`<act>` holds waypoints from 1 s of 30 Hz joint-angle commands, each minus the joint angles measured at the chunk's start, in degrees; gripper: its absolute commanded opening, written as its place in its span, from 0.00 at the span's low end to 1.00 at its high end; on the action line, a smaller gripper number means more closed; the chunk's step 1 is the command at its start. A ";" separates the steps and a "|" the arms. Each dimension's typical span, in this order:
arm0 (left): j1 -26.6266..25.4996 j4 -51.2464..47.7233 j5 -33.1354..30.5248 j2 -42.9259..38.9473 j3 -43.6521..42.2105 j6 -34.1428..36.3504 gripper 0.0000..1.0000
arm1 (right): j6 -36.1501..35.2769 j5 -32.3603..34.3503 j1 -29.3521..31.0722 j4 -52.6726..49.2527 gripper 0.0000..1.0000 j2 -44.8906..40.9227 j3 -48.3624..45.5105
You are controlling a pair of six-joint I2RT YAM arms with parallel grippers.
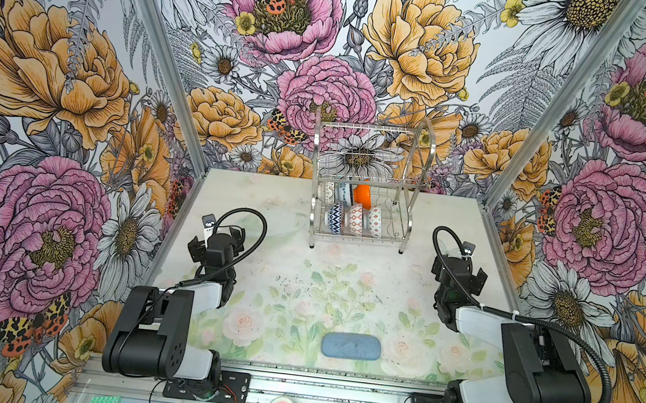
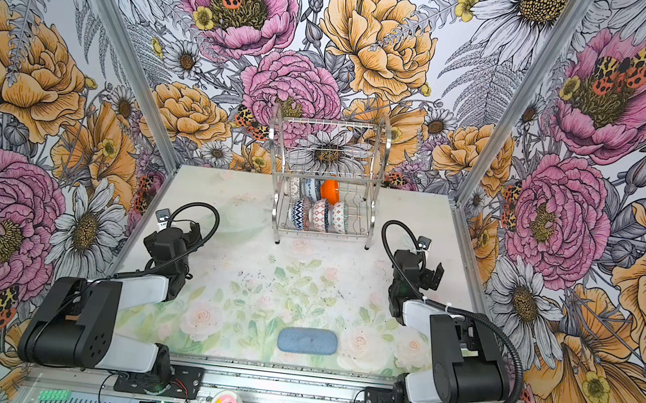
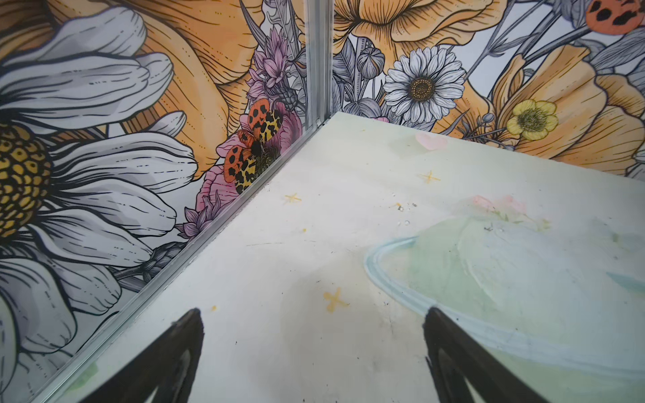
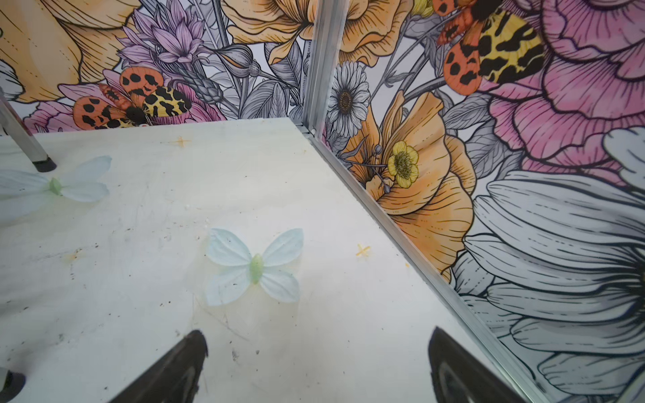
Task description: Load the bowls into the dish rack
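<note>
silver dish rack upright, long axis left-right; bowls on edge

Table: pale floral-print top, scuffed and speckled. Dish rack stands on its legs at far centre (black foot caps on the surface). Blue-grey pad lies flat near the front edge, well apart.

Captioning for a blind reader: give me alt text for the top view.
Six bowls stand on edge in the lower tier of the rack at the back. Both arms sit at the sides, left fingers and right fingers open and empty; a blue pad lies near the front.
</note>
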 commanded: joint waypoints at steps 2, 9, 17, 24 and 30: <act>-0.86 10.66 7.71 2.65 -0.23 1.51 0.99 | -4.04 -5.60 -0.54 10.80 0.99 1.40 -1.28; -0.95 15.18 13.45 6.48 -1.11 4.01 0.99 | -4.06 -16.56 -3.54 24.76 0.99 3.78 -8.20; -1.40 17.09 13.29 7.19 -1.46 4.51 0.99 | -1.92 -20.46 -6.16 17.78 0.99 3.05 -5.18; -1.90 17.18 12.83 7.19 -1.50 4.96 0.99 | -2.71 -20.63 -5.91 17.25 1.00 3.96 -4.28; -2.18 17.20 12.56 7.19 -1.45 5.07 0.99 | -2.56 -20.84 -5.89 16.82 0.99 3.75 -4.30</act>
